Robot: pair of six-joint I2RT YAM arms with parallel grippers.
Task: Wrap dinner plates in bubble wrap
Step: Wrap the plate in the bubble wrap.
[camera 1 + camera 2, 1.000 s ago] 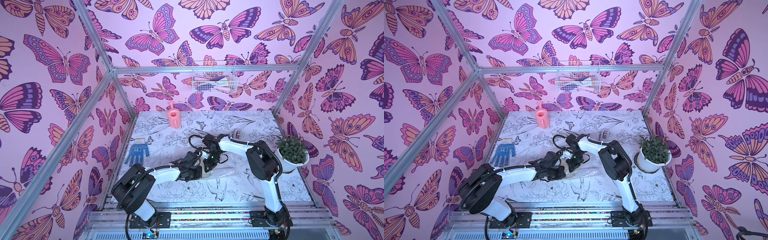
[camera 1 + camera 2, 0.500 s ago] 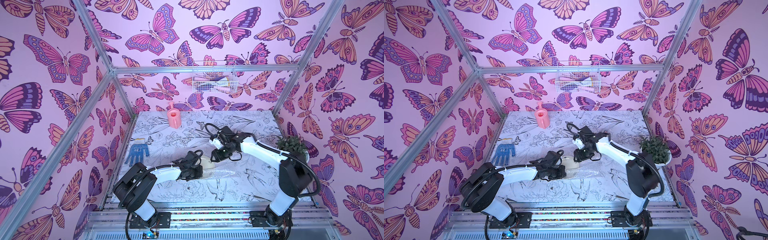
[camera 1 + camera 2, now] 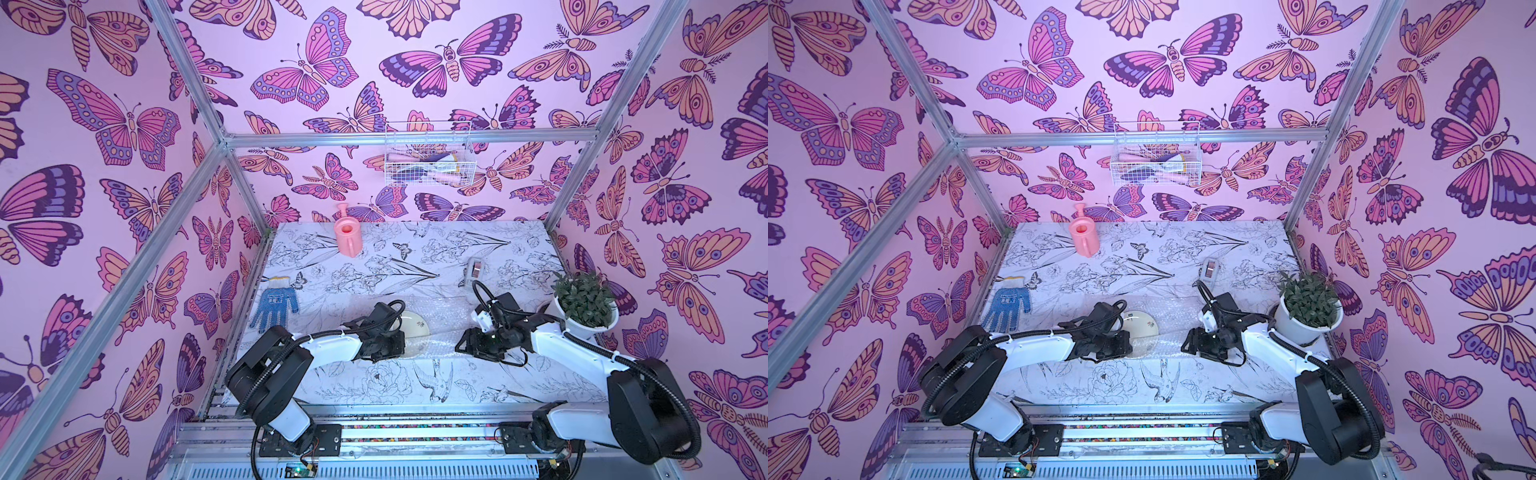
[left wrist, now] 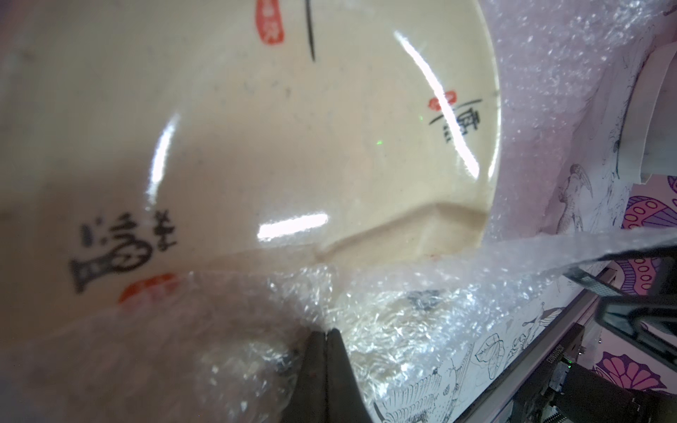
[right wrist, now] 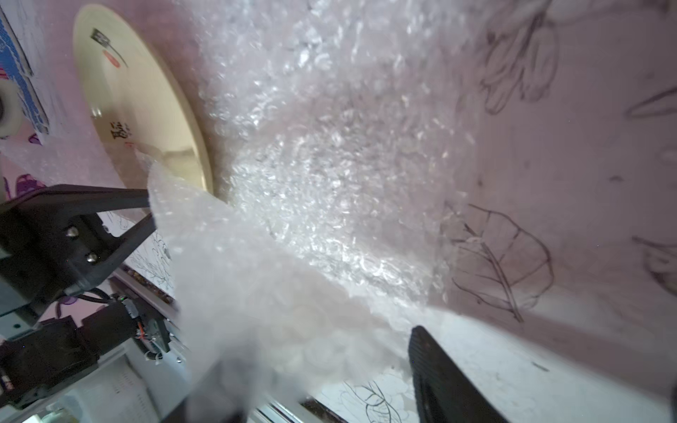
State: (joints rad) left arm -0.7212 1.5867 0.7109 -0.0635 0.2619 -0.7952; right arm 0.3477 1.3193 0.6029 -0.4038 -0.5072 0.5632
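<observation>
Item inspected: one cream plate (image 3: pixel 415 328) with dark and red motifs, lying flat on the printed table (image 3: pixel 374 386), near its middle. The plate rests on the bubble wrap (image 3: pixel 444 316), which spreads out from under it mostly toward the right arm's side. A lifted fold of the wrap covers the plate's edge nearest the arm bases; the rest of the plate's face is bare.

Left gripper (image 4: pixel 327 335): jaws pressed together, pinching that fold of bubble wrap right at the plate's near edge. In both top views it sits against the plate on the left arm's side.

Right gripper (image 3: pixel 462 347): jaws spread. It is low over the wrap's edge, apart from the plate on the right arm's side. In the right wrist view one finger (image 5: pixel 443 370) stands clear of the sheet; loose wrap blurs the other, so contact there cannot be confirmed.

Other items, all clear of the plate: potted plant (image 3: pixel 586 303) beyond the right gripper, tape dispenser (image 3: pixel 476 268) behind the plate, blue glove (image 3: pixel 274 307) on the left arm's side, pink watering can (image 3: pixel 348 239) well behind.
</observation>
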